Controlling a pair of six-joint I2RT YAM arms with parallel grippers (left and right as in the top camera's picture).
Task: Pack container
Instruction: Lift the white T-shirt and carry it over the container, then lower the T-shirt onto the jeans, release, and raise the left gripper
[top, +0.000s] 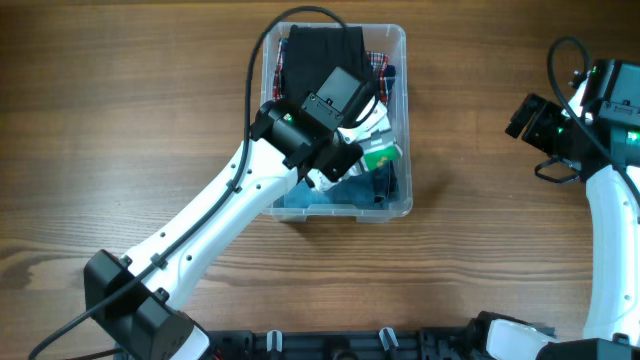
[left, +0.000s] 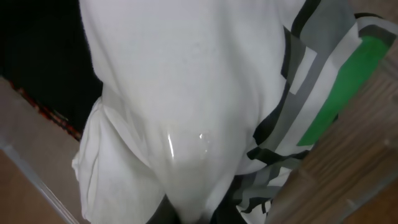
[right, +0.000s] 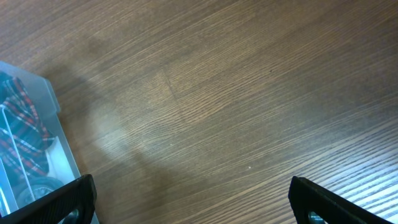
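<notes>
Clear colourless plastic rectangular container (top: 404, 120) sitting upper centre of overhead frame on brown wooden table (top: 120, 120), holding clothes. Left gripper (top: 345, 140) reaching inside, close over white fabric with grey-green print (left: 186, 93); jaws hidden, cannot tell. Right gripper (right: 189, 196) hovering far right, jaws wide apart.

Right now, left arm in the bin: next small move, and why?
Probably ease the left gripper down and let go: it sits inside the container with the white garment filling its camera view, atop other clothes. Its grip is hidden.
</notes>
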